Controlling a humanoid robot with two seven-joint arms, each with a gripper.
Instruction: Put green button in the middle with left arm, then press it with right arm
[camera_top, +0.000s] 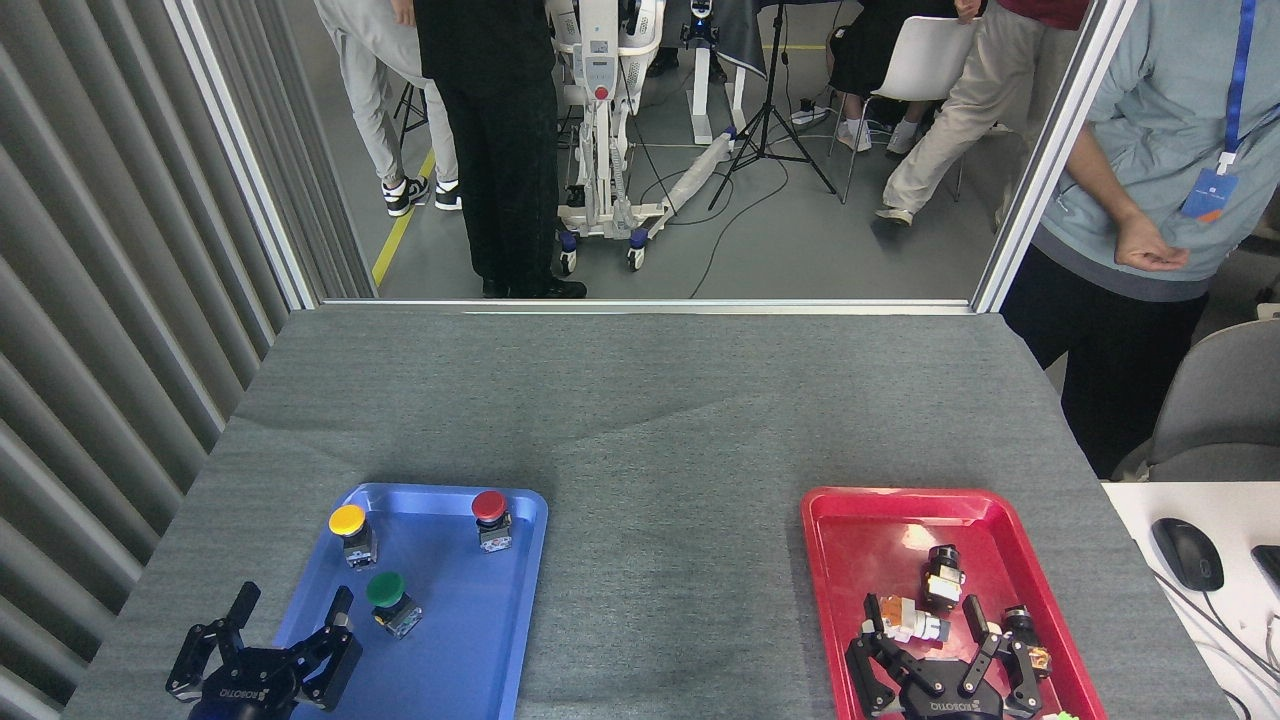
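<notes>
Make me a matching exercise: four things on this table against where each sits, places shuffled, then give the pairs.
Things:
1. green button
2. yellow button
3. red button
4. right gripper

Places:
A. far right of the blue tray
B. over the red tray
C. far left of the blue tray
D. nearest the left gripper

Pairs: 1-D, 2-C, 3-A, 4-B
</notes>
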